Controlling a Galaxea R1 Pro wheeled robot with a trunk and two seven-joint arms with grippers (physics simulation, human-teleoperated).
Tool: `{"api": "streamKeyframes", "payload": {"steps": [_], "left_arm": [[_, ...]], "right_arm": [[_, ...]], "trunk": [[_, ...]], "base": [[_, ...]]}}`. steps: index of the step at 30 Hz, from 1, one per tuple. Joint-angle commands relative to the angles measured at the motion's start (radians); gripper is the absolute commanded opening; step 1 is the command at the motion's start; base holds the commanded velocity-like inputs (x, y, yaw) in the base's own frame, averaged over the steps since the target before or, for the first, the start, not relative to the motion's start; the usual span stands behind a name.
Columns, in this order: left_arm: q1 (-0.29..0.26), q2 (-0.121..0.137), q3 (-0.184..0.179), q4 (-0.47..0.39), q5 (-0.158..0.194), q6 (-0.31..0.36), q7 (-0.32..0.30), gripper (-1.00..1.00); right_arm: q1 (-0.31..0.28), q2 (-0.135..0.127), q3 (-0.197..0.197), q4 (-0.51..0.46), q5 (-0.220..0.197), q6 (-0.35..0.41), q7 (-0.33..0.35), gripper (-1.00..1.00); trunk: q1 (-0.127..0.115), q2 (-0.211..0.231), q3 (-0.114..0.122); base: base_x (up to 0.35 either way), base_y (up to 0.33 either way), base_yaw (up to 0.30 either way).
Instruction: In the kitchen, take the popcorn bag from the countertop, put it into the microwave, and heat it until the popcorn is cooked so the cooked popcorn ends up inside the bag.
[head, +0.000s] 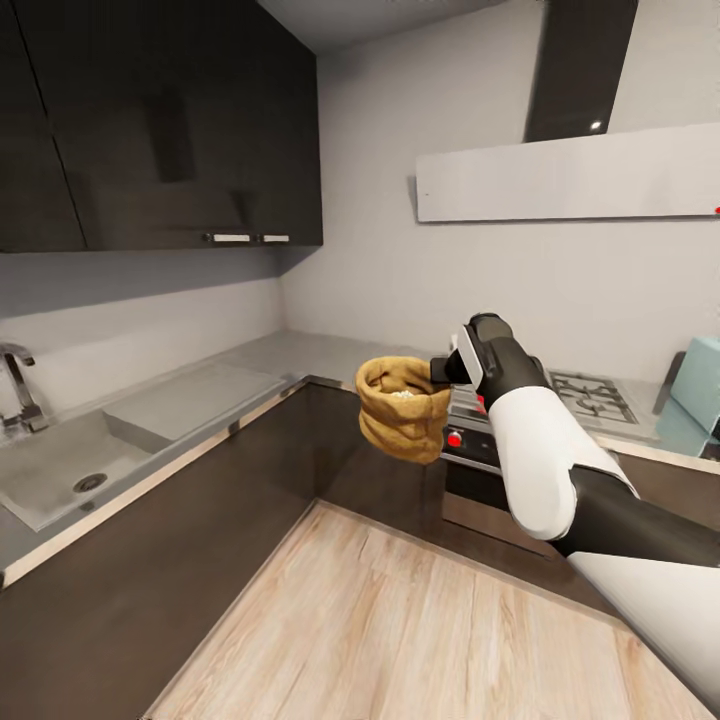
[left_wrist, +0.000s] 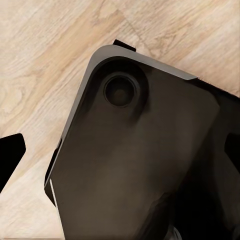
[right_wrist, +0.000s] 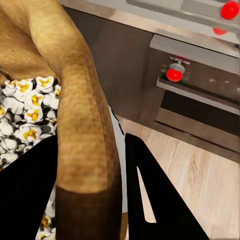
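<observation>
Nearest to me, the left wrist camera looks down on a dark rounded part of the robot body (left_wrist: 145, 165) over the wood floor (left_wrist: 45, 60). A black tip (left_wrist: 10, 157) shows at the edge; I cannot tell whether the left jaws are spread or pressed together.

On the right wrist camera I have the right gripper (right_wrist: 90, 195) pinching the rolled rim of the popcorn bag (right_wrist: 75, 100): one black finger (right_wrist: 27, 195) sits inside the bag against the popcorn (right_wrist: 25, 115), the other outside, rim between them. The popcorn looks white and yellow, puffed.

From the head camera, my right arm (head: 540, 450) reaches forward with the popcorn bag (head: 402, 410) held upright in the air at its tip, above the wood floor (head: 400, 620), in front of the dark cabinet fronts (head: 200, 520) and just beside the built-in oven (head: 470, 450) with red knobs.

Farther back, the grey tabletop (head: 290, 355) runs around the corner. Sink (head: 60, 470) and tap (head: 20, 385) on the left run, gas hob (head: 595, 395) behind the arm. The mint-blue microwave (head: 700, 385) sits at the far right edge, partly cut off, well apart from the bag.

Up top: dark wall cabinets (head: 160, 120) and a pale range hood (head: 570, 175).
</observation>
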Motion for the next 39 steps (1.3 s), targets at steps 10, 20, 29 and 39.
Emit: {"api": "streamKeyframes", "payload": {"steps": [10,20,29,39], "left_arm": [[0.0,0.001,0.006,-0.001,0.002,0.0,-0.001,1.0],[0.0,0.001,0.006,-0.001,0.002,0.0,-0.001,1.0],[0.0,0.001,0.006,-0.001,0.002,0.0,-0.001,1.0],[0.0,0.001,0.006,-0.001,0.002,0.0,-0.001,1.0]], "right_arm": [[0.002,0.001,-0.007,-0.001,-0.001,0.002,-0.004,-1.0],[0.028,-0.013,-0.008,0.012,0.002,0.002,-0.016,-1.0],[0.062,-0.023,-0.008,0.014,0.003,0.002,-0.017,-1.0],[0.109,-0.042,-0.008,0.013,0.003,0.002,-0.019,-1.0]], "trunk": [[0.0,-0.001,-0.001],[0.0,-0.001,-0.001],[0.0,-0.001,-0.001],[0.0,-0.001,-0.001]], "base": [[-0.007,0.0,0.0],[0.0,0.0,-0.163],[0.0,0.0,-0.282],[0.0,0.0,-0.284]]}}
